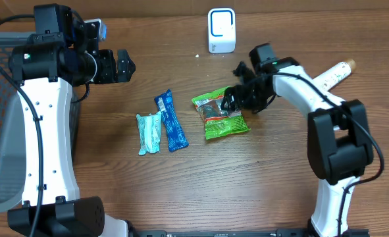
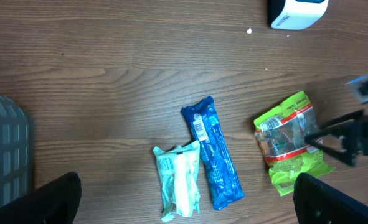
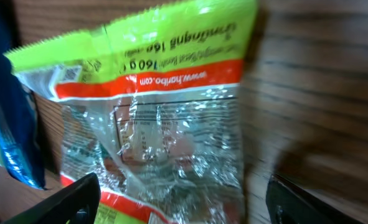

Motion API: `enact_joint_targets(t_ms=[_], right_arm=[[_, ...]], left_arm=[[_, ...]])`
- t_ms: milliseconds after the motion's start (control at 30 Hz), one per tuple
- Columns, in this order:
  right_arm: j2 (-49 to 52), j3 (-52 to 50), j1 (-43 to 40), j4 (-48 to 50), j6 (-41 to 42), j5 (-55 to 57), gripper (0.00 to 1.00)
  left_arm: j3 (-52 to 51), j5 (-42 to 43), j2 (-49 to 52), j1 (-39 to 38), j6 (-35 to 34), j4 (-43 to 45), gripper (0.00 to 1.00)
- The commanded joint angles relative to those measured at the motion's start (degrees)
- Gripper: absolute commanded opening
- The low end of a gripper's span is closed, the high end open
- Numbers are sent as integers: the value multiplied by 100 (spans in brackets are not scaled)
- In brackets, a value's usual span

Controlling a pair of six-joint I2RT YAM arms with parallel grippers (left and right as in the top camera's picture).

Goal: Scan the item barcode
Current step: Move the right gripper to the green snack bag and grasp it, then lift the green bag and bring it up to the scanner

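Early stage of the scan, judged from the layout. The bag [image 1: 222, 117] lies flat on the table [image 1: 181, 191], in front of the scanner [image 1: 221, 30] and well apart from it; lifting it and presenting it to the scanner remain to be done. The right gripper [image 1: 227, 100] hangs low over the bag's upper end, jaws spread to either side of it, clamping nothing that the wrist view shows. The left gripper [image 1: 125, 66] is released and empty, off to the left of the items.

The bag is a crinkled film pouch, with a lime-green header, an orange band and a glossy clear window. Whether its upward face carries the barcode cannot be told. Left of it lie a long, shiny blue packet [image 2: 213, 155] bearing a white code patch [image 2: 199, 129], and touching that, a puffy mint packet [image 2: 179, 182]. The table is matt, brown wood-grain. The scanner is a smooth, white, rounded block.
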Motion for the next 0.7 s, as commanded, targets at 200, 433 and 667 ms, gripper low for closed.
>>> enact_joint_targets(t_ms=[200, 433, 667], right_arm=[[249, -195, 63, 188, -636, 575, 90], [466, -313, 476, 315, -809, 741, 93], [758, -398, 638, 271, -293, 1416, 92]], left_arm=[[24, 66, 44, 0, 109, 20, 100], [24, 66, 44, -2, 109, 22, 100], [24, 68, 44, 0, 109, 20, 100]])
